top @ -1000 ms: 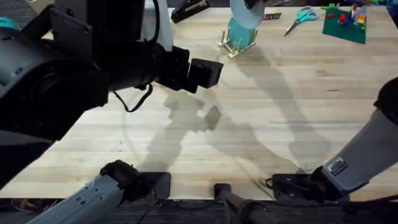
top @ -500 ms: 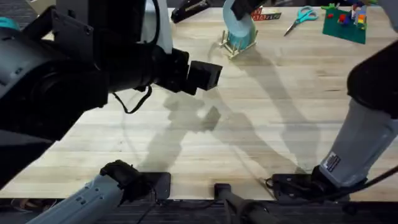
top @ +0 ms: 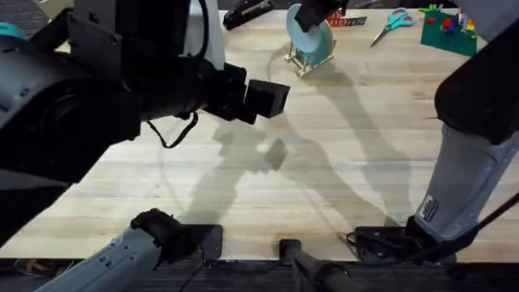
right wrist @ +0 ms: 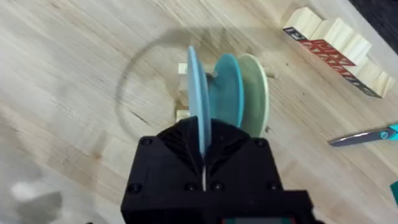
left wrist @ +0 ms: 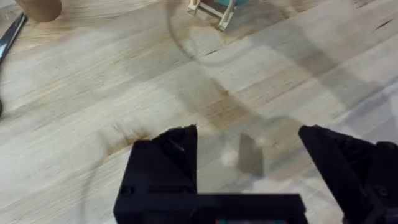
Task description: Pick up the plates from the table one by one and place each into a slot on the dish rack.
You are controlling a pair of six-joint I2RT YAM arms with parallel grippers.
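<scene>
Table bare of plates; dish rack at its far edge holds the turquoise plate; right gripper clamps the sky-blue plate edge-on above a slot, unreleased; left gripper gapes empty.

The dish rack stands at the desk's far edge, plates upright in it; scissors lie to its right.

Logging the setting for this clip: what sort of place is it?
Likely a lab or workshop bench, not a kitchen: a wood table carrying a dish rack, scissors and toy bricks, with robot arms mounted at its edge.
</scene>
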